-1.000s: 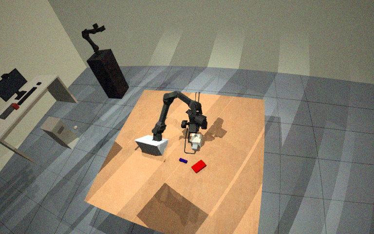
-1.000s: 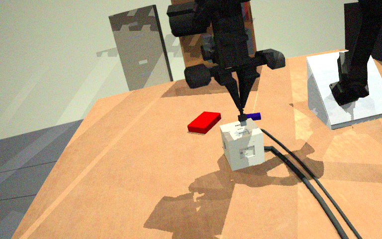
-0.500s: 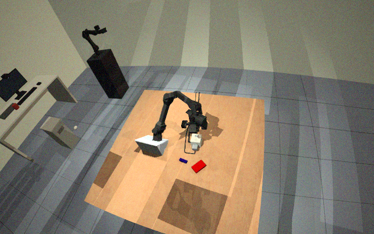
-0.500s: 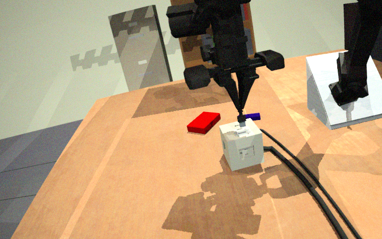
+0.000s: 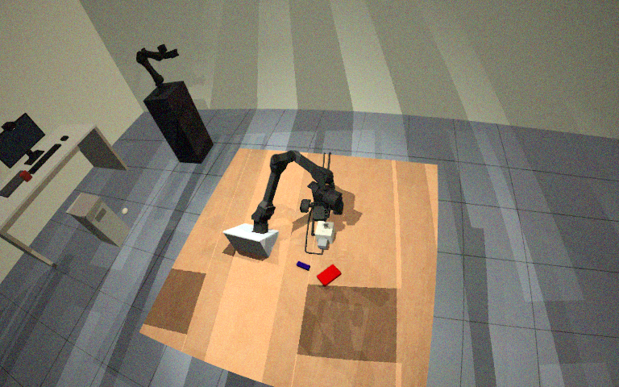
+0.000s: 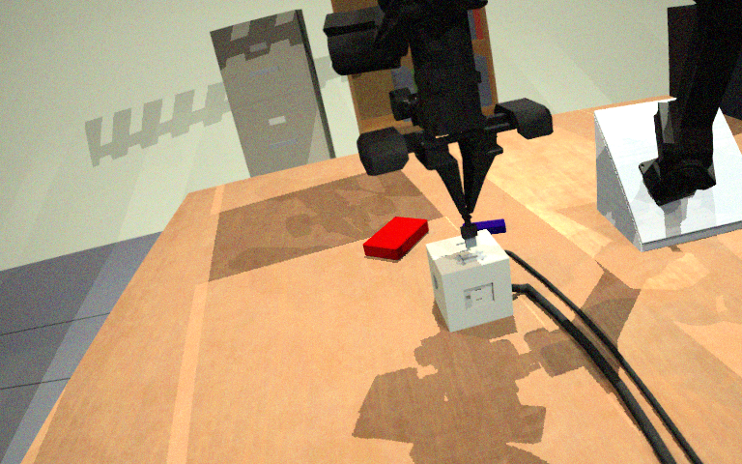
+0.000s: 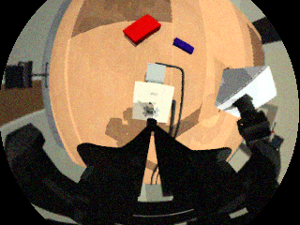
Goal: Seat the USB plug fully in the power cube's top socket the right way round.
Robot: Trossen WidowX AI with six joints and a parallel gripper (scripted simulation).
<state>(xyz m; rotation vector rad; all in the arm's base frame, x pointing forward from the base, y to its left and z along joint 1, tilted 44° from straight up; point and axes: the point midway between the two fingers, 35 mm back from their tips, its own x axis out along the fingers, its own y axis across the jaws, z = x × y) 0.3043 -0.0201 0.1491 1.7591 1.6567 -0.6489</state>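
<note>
Probably an office or lab: a desk [image 5: 89, 139] with monitor [image 5: 18, 139], a filing cabinet [image 6: 271, 90], tiled floor [image 5: 502, 182].

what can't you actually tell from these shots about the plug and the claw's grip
- Plug orientation: the USB plug is too small in the exterior view, and the claw covers its upper part.
- Seating depth: in the wrist view the closed fingers hide where plug meets the power cube.
- Top view: the arm's wrist overhangs the cube, so plug and socket are hidden.
- Cables: cut off by the exterior view's bottom edge.
</note>
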